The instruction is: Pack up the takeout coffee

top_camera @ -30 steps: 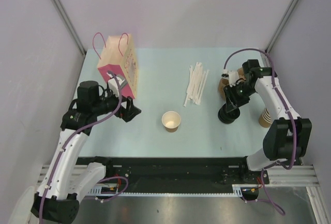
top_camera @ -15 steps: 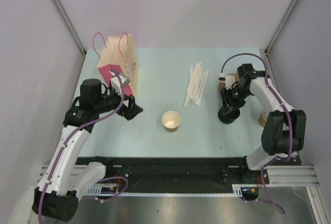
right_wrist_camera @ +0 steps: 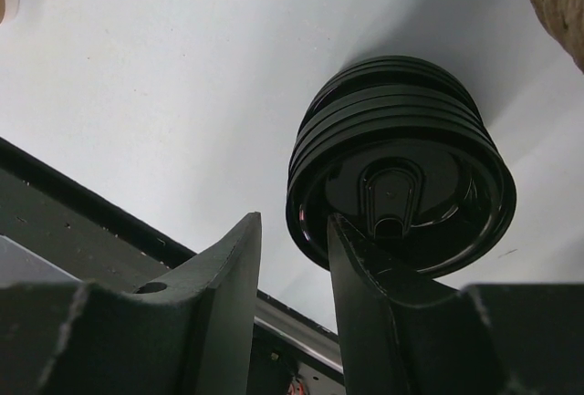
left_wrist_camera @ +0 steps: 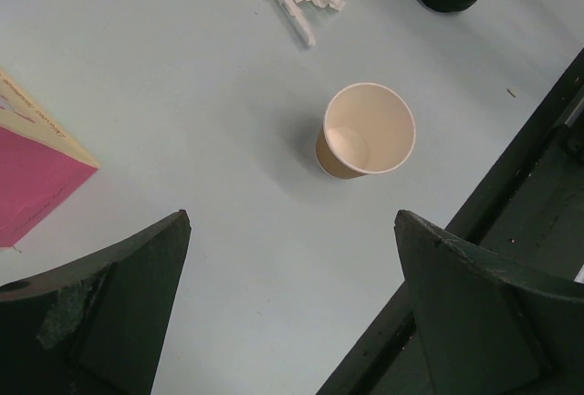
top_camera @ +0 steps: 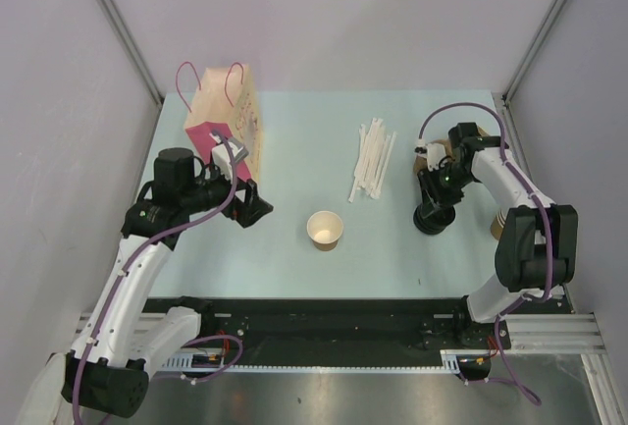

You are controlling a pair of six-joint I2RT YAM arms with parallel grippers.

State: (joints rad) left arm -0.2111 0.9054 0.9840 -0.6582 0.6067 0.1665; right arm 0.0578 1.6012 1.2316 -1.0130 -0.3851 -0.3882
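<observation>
A pale blue table (top_camera: 294,140): the open paper cup (top_camera: 325,230) stands mid-table, and the right gripper (top_camera: 435,199) is at the black lid stack (top_camera: 433,219). Left wrist: the left gripper (left_wrist_camera: 292,222) gapes wide, empty, to the left of the cup. Right wrist: fingers narrowly parted, with the stack's rim in the gap.

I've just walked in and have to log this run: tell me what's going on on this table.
Two robot arms are putting together a takeout coffee. The right gripper is down at the stack of black lids, its fingers narrowly apart at the top lid's rim; whether it grips is unclear. The left gripper hovers wide open between the paper bag and the lidless cup, which stands mid-table, outside the bag.
</observation>
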